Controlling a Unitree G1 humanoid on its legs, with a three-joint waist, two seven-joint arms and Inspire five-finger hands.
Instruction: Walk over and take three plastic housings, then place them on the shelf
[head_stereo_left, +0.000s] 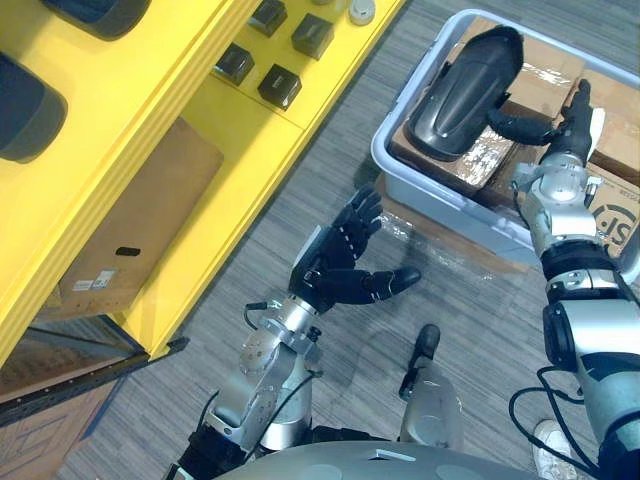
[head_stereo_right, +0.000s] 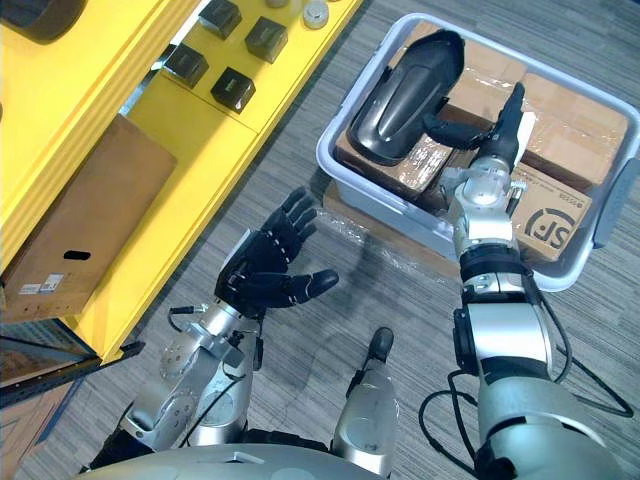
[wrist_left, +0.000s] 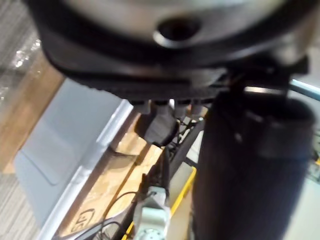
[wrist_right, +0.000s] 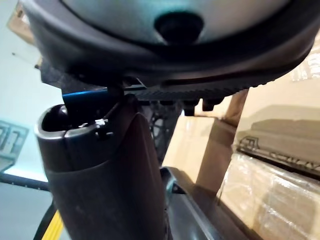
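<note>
A black plastic housing (head_stereo_left: 465, 90) lies on cardboard boxes (head_stereo_left: 545, 75) inside a grey bin (head_stereo_left: 420, 185) on the floor at the right. My right hand (head_stereo_left: 572, 118) hovers over the bin just right of the housing. Its fingers are straight and its thumb (head_stereo_right: 450, 128) is spread toward the housing's near edge. My left hand (head_stereo_left: 340, 265) hangs open above the carpet between the bin and the yellow shelf (head_stereo_left: 200, 130), holding nothing. Two more dark housings (head_stereo_left: 25, 110) rest on the shelf's upper level at the far left.
Small black boxes (head_stereo_left: 280, 85) sit on the shelf's lower board. A flat cardboard box (head_stereo_left: 140, 220) leans under the shelf. The bin rests on a wrapped cardboard base (head_stereo_left: 440, 235). Grey carpet runs between shelf and bin.
</note>
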